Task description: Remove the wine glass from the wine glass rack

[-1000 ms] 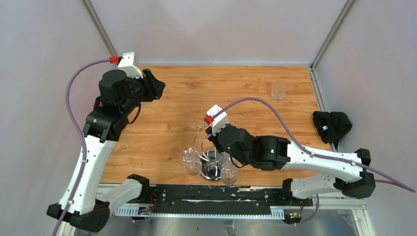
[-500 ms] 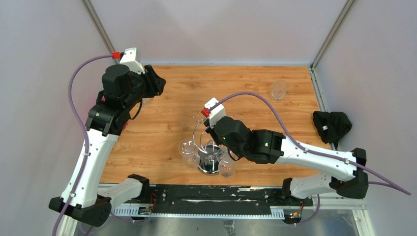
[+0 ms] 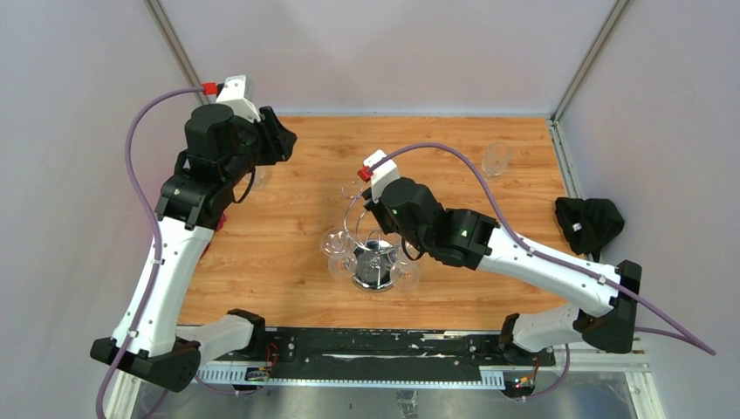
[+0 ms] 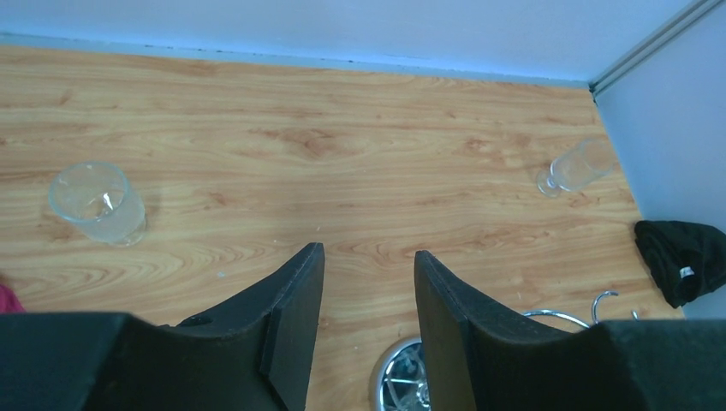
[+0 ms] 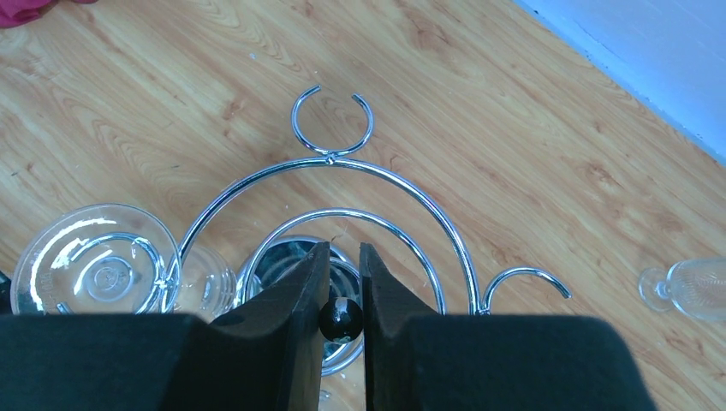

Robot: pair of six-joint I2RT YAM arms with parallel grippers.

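The wine glass rack (image 3: 375, 262) is a chrome wire stand with a round mirrored base, near the table's front middle. Clear wine glasses hang on it upside down at its left (image 3: 334, 242), front left (image 3: 343, 266) and front right (image 3: 404, 278). My right gripper (image 3: 377, 240) sits over the rack's centre. In the right wrist view my right gripper (image 5: 341, 248) is shut on the black ball (image 5: 342, 318) on top of the rack's pole, with an empty wire ring (image 5: 332, 120) ahead and a hanging glass (image 5: 94, 261) to the left. My left gripper (image 4: 366, 253) is open and empty above the far-left table.
A loose glass stands at the far right (image 3: 496, 159), also in the left wrist view (image 4: 578, 165). Another glass (image 4: 94, 201) stands at the far left under my left arm. A black cloth (image 3: 589, 223) lies off the right edge. A red object (image 3: 218, 223) lies at the left edge.
The rack has slid away from the table's near edge toward the middle, with my right gripper on its top. My left arm has shifted slightly toward the far side.
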